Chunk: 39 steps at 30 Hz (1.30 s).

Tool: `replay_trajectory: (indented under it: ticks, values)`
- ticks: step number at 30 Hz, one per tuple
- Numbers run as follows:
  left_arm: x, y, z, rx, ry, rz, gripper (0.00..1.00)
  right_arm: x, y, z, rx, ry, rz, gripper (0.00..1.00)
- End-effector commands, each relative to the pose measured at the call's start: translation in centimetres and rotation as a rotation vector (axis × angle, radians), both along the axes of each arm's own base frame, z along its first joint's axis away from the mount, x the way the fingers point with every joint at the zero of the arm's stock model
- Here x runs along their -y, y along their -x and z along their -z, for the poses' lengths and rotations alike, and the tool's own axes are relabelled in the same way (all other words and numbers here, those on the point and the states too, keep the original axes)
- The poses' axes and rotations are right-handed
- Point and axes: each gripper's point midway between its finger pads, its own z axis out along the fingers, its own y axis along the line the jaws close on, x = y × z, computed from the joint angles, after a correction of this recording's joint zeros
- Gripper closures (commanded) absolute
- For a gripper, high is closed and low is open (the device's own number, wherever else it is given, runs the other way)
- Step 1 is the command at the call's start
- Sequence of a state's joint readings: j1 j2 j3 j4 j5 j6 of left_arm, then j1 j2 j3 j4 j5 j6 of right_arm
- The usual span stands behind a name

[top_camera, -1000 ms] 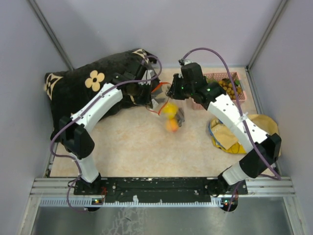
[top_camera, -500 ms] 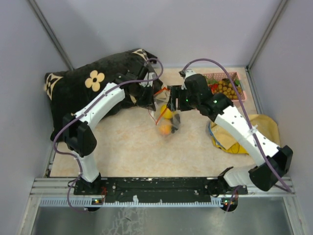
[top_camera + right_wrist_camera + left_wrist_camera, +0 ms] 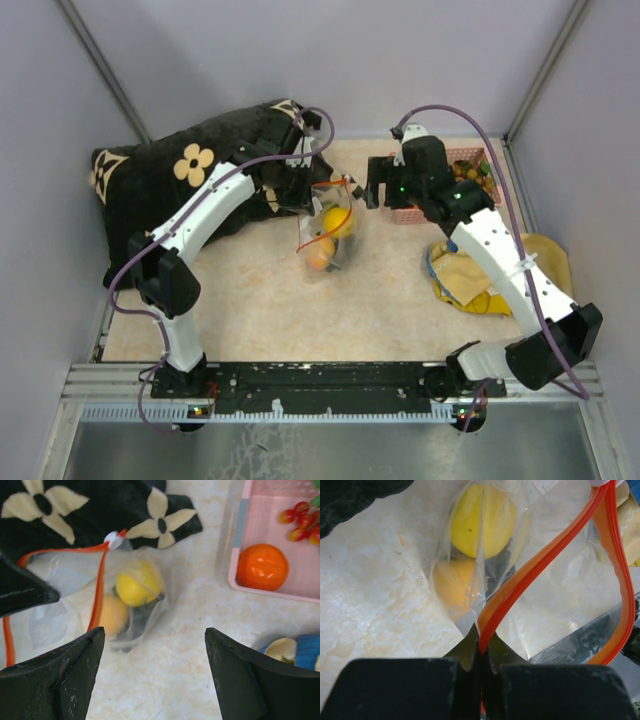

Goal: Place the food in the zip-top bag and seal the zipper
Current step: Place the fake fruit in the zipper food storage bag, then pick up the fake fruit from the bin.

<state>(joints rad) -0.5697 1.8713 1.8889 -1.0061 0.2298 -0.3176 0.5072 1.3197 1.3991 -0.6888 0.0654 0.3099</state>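
While we watch, left gripper (image 3: 481, 667): clamped on the zipper (image 3: 547, 562).
Right gripper (image 3: 152, 672): jaws spread, holding nothing.

Each arm had white link shells joined by black joint housings, rising from a black base on a slotted aluminium rail. A purple cable looped along each arm to the wrist. The left gripper (image 3: 481, 667) and right gripper (image 3: 155, 672) carried matte black, blocky fingers. Small green lights, possibly status indicators, showed on the right arm's wrist housing.
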Motion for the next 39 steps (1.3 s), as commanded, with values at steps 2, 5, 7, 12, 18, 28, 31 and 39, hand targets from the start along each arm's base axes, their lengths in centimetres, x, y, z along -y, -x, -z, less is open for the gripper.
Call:
replay_trajectory:
  ticks: [2,5,7,12,18,28,31,39]
  values:
    - [-1.5,-0.3,-2.0,0.079,-0.046,0.012,1.00,2.9,-4.3,-2.1,0.085,0.046,0.058,0.17]
    - [-1.9,-0.4,-2.4,0.099,-0.063,0.020,1.00,4.5,-6.6,-0.8,0.060,0.060,0.092,0.17]
    - [-2.1,-0.5,-2.9,0.118,-0.071,0.021,1.00,5.7,-8.0,0.0,0.045,0.064,0.118,0.17]
    - [-2.4,-0.9,-4.5,0.178,-0.077,0.035,1.00,8.6,-11.2,3.5,-0.028,0.077,0.189,0.17]
    - [-2.9,-1.2,-5.0,0.225,-0.089,0.038,1.00,11.0,-14.6,9.6,-0.140,0.103,0.254,0.18]
    - [-3.1,-0.8,-3.5,0.189,-0.100,0.028,1.00,11.8,-16.8,15.3,-0.295,0.143,0.271,0.14]
    - [-3.2,-0.7,-3.3,0.187,-0.106,0.021,1.00,12.2,-16.7,16.9,-0.332,0.160,0.278,0.13]
    - [-3.3,-0.7,-3.0,0.177,-0.110,0.015,1.00,12.2,-15.1,20.6,-0.460,0.182,0.250,0.11]
